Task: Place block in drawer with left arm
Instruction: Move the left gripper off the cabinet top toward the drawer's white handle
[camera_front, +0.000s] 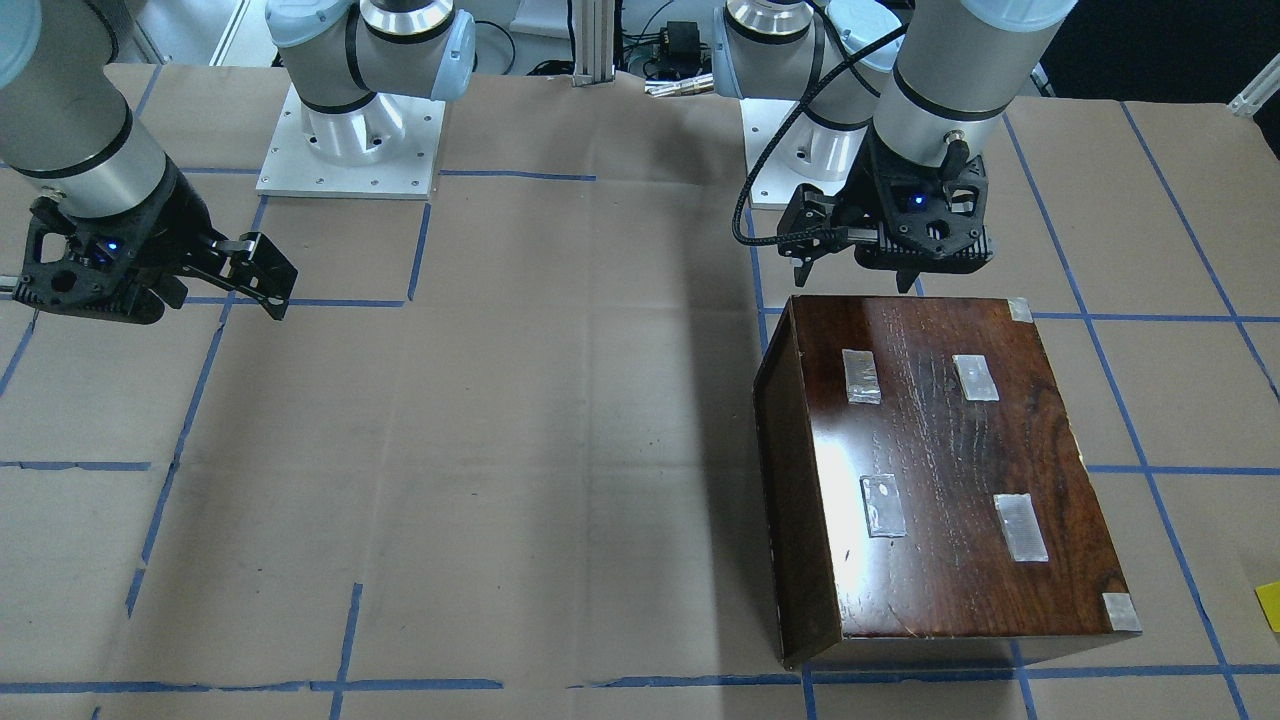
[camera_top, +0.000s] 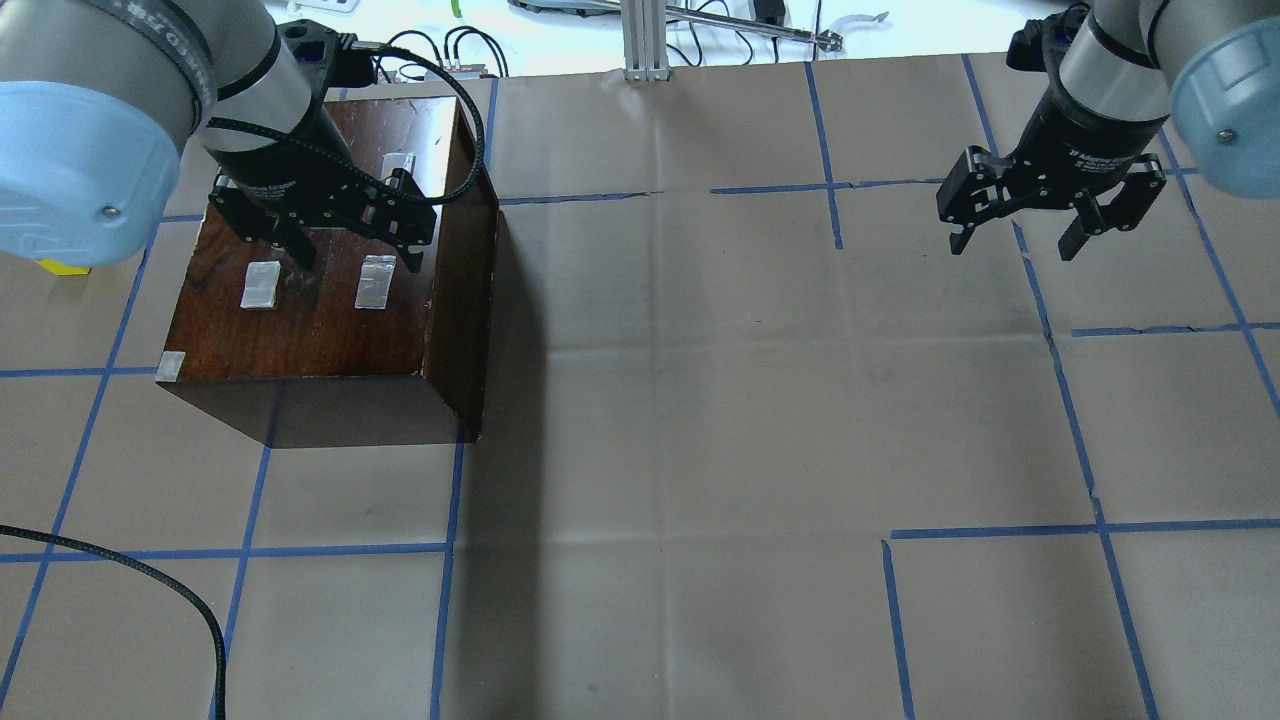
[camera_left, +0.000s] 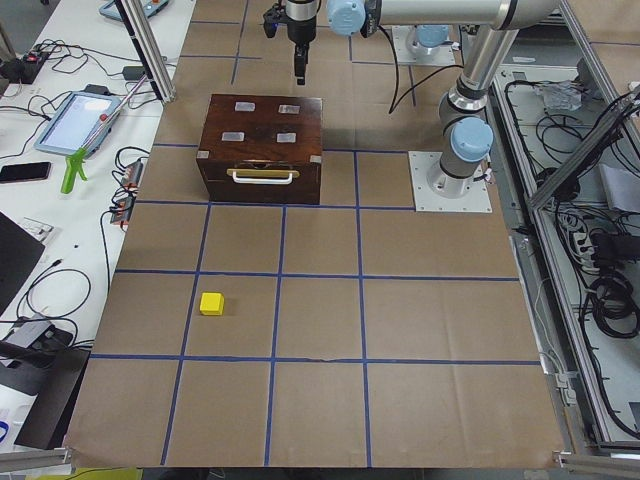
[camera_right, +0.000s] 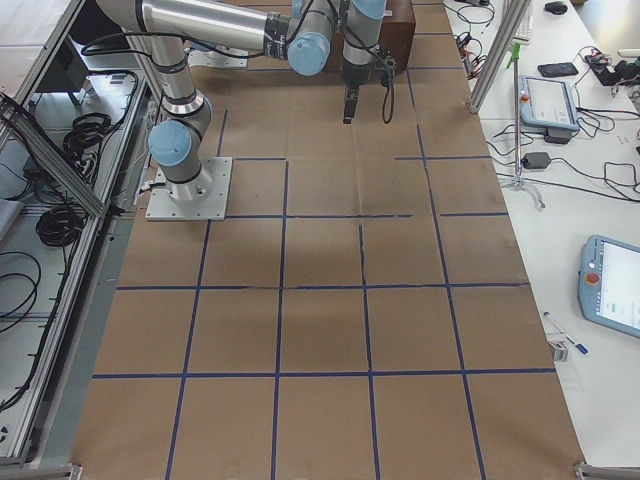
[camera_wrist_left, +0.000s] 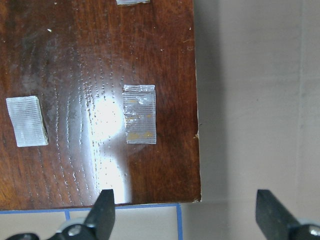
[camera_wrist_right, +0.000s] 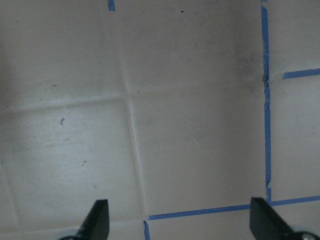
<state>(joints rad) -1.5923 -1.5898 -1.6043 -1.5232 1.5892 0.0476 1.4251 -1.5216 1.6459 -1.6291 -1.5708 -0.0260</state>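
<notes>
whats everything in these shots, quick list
block: one, yellow, on the paper near the table's left end, apart from the box
box: one, glossy dark brown, on the robot's left side
drawer: one, dark front with a pale handle, looks shut, faces the block
tape patches: six, silvery, on the box's top
paper: brown, covers the table
grid lines: blue tape, across the paper
left hand: black, open, empty, above the box's top
right hand: black, open, empty, above bare paper
</notes>
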